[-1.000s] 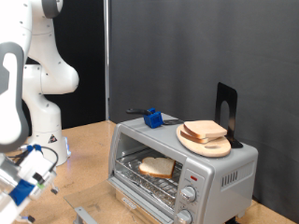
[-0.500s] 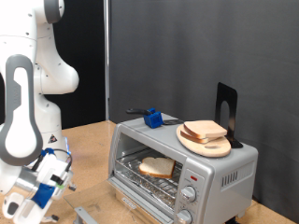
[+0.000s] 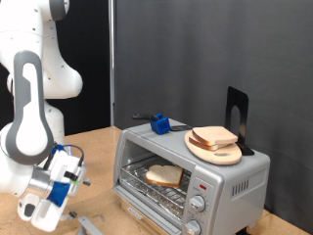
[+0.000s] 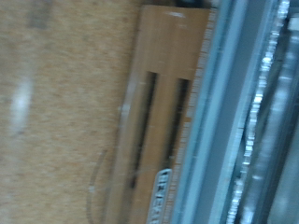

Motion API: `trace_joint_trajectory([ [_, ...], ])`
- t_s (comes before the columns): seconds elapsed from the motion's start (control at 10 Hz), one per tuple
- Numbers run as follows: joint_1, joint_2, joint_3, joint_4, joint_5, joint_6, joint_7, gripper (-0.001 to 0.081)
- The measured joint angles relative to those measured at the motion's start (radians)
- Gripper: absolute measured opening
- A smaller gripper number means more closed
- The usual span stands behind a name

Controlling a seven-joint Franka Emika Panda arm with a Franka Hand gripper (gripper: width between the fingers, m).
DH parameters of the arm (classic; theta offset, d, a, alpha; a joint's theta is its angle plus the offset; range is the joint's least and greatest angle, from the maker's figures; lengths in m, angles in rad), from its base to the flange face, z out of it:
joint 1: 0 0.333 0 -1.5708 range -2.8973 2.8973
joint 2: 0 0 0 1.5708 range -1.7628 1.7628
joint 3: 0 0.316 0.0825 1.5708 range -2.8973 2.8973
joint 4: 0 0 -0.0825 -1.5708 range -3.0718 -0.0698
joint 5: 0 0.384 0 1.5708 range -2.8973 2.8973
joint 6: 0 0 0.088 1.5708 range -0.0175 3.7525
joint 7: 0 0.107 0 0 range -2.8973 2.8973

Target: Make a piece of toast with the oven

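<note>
Hovering low at the exterior view's left, the hand [image 3: 61, 183] grips nothing visible; it is open. The piece of toast [image 3: 163, 175] lies on the rack inside the oven [image 3: 191, 176]. Closing the door cleanly probably wants a steady, upward push.

Blue-and-black tool [image 3: 159, 123], round wooden board [image 3: 217, 152], perhaps black stand [image 3: 238, 116]

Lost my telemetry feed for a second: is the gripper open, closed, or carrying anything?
Gripper: low at the exterior view's left, beside the oven; it is open. No bread shows between its fingers; one piece of toast lies inside the oven.
</note>
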State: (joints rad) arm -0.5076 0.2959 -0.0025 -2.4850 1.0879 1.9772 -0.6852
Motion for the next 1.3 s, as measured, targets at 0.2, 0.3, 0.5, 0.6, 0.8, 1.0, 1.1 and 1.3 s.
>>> trace_joint_trajectory([
  [0.2,0.0,-0.036,0.002,0.004,-0.029,-0.074,0.06,0.0806],
  [0.3,-0.001,-0.058,0.002,0.006,-0.038,-0.12,0.087,0.0806],
  [0.5,-0.003,-0.108,0.001,0.006,-0.045,-0.204,0.126,0.0806],
  [0.6,-0.003,-0.135,0.002,0.005,-0.045,-0.236,0.138,0.0806],
  [0.8,0.0,-0.19,0.007,-0.005,-0.037,-0.269,0.169,0.0806],
  [1.0,0.001,-0.248,0.016,-0.03,-0.008,-0.303,0.174,0.0806],
  [1.1,0.001,-0.276,0.016,-0.045,-0.001,-0.323,0.174,0.0806],
  [1.3,0.005,-0.327,0.03,-0.084,0.018,-0.325,0.182,0.0806],
])
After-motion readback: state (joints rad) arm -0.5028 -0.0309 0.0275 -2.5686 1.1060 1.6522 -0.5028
